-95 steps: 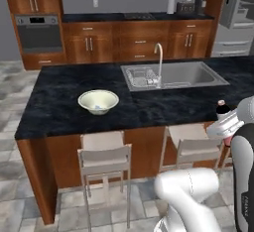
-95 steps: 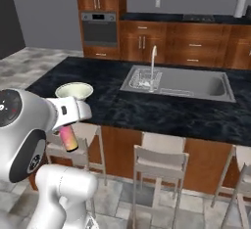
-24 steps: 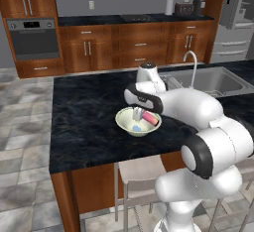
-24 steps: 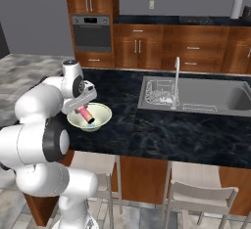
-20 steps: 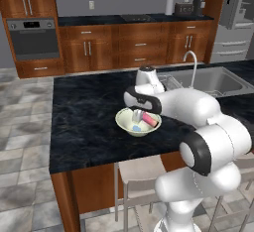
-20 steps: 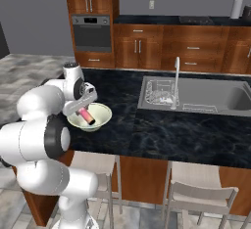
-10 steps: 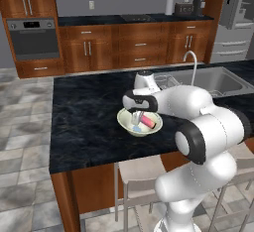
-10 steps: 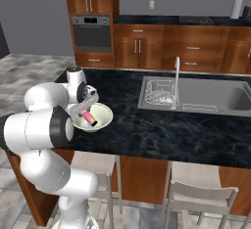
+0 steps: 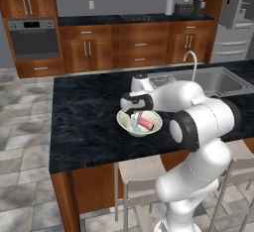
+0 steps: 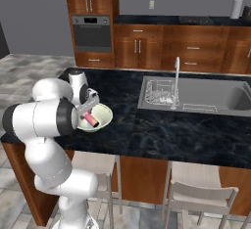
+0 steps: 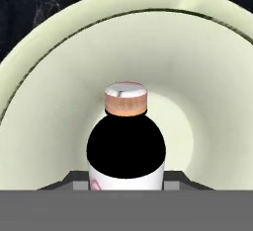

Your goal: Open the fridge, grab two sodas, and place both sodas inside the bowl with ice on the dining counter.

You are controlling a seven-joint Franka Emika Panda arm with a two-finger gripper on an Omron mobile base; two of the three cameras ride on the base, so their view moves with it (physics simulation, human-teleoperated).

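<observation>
The cream-white bowl [image 9: 124, 122] [image 10: 103, 115] [image 11: 207, 77] sits on the black dining counter [image 9: 84, 122] [image 10: 162, 135]. My gripper [image 9: 135, 115] [image 10: 87, 110] [image 11: 126, 181] reaches down into it and is shut on a slim pinkish-red soda [image 9: 145, 123] [image 10: 91, 121] [image 11: 126, 146]. The soda lies tilted inside the bowl. In the hand view its black shoulder and cap point at the bowl's far side. Something pale bluish [image 9: 134, 123] lies in the bowl beside the soda. Part of the grey fridge [image 9: 237, 13] shows at the far right.
An inset steel sink [image 9: 218, 80] [image 10: 196, 96] with a faucet [image 9: 191, 60] [image 10: 175, 81] lies right of the bowl. Stools [image 9: 139, 171] [image 10: 201, 194] stand along the counter's near side. Wood cabinets and an oven [image 9: 31, 38] line the back wall.
The hand has sunk a little lower into the bowl with the soda still gripped. My elbow has swung closer in. The bowl has stayed put.
</observation>
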